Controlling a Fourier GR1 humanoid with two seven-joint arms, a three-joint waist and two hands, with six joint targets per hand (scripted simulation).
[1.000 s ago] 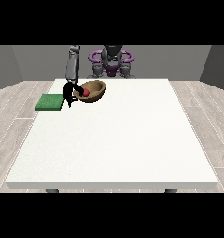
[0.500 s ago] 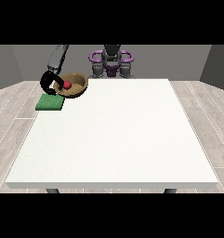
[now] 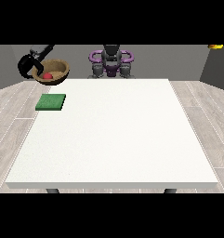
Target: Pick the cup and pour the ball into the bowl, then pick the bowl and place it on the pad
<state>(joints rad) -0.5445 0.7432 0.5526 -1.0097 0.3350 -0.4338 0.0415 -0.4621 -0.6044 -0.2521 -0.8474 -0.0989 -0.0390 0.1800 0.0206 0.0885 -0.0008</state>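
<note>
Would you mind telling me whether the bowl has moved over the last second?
Yes. The bowl, carried by the hand at the view's left, has gone left and upward, from right of the green pad to above it.

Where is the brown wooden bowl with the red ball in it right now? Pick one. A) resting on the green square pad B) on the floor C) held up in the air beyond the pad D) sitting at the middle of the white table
C: the brown wooden bowl with the red ball hangs in the black hand at the view's left, above and beyond the green square pad, not touching it.
</note>
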